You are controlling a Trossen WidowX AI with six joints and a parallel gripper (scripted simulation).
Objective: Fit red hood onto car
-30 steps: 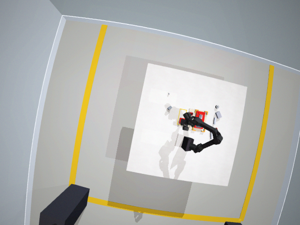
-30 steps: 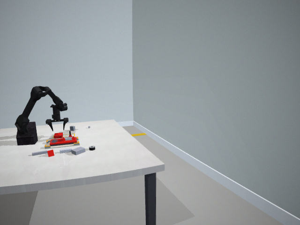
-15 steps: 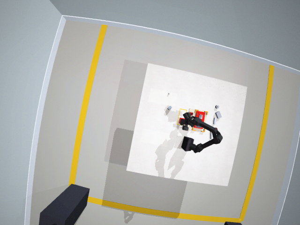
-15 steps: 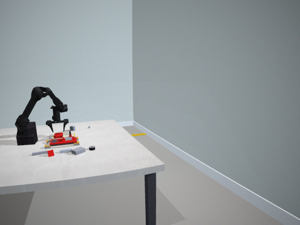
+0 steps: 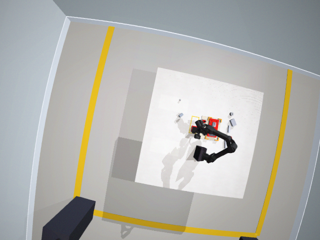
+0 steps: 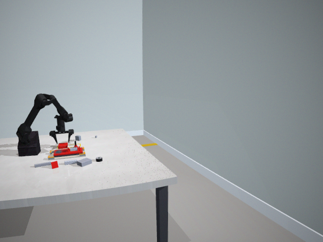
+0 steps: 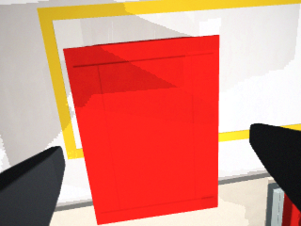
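The red hood (image 6: 62,145) (image 7: 150,132) lies roof up, partly over a yellow outline (image 5: 195,116) (image 7: 94,10) and the beige plate's edge. My gripper (image 6: 62,142) (image 7: 159,143) is open and empty, pointing down just above the hood. In the wrist view its fingers stand on either side of the hood, with a wider gap at the right. The red chassis (image 5: 213,121) (image 6: 65,153) sits in its jig (image 5: 220,120) (image 6: 67,157), with the grey engine block (image 5: 214,124) (image 6: 73,149) on it. The pegs and the hood's corner holes cannot be made out.
Beyond the chassis lie a black wheel (image 5: 231,113) (image 6: 98,159), a grey block (image 5: 232,122) (image 6: 84,162), grey bars and a red block (image 6: 54,165). A smaller grey block (image 5: 180,115) (image 6: 77,137) lies past the outline. A dark upright piece (image 6: 75,143) stands near the hood.
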